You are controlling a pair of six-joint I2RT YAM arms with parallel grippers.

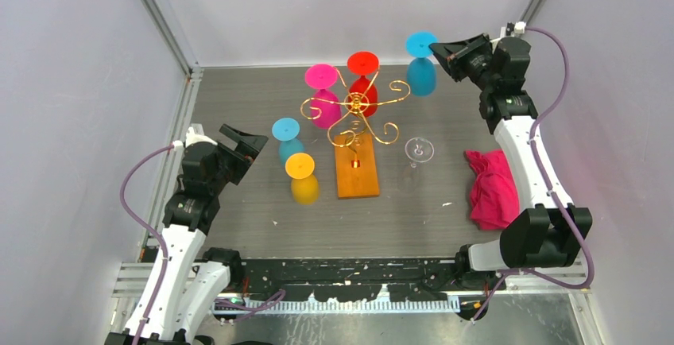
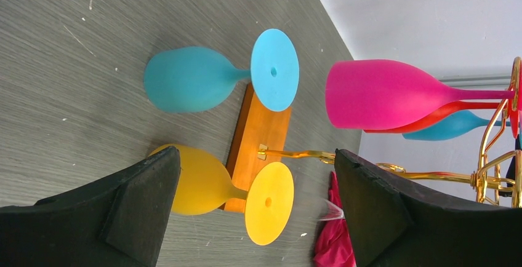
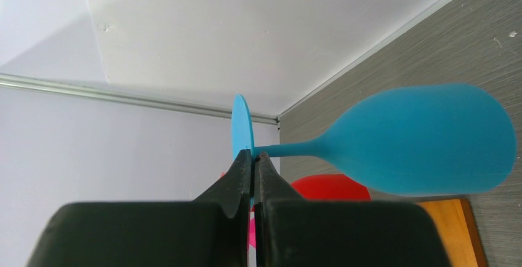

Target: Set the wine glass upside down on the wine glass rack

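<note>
The right gripper (image 1: 442, 48) is clamped on the foot of the blue wine glass (image 1: 422, 76), held bowl-down beyond the far right of the wine glass rack (image 1: 355, 106), apart from its scroll arms. A red glass (image 1: 362, 89) and a pink glass (image 1: 324, 108) hang foot-up at the rack's far side. A clear glass (image 1: 419, 151) and a pink cloth (image 1: 493, 188) lie to its right. The left gripper (image 1: 248, 148), jaws spread and empty, faces a turquoise glass (image 1: 286, 143) and a yellow glass (image 1: 303, 180) inverted left of the base.
</note>
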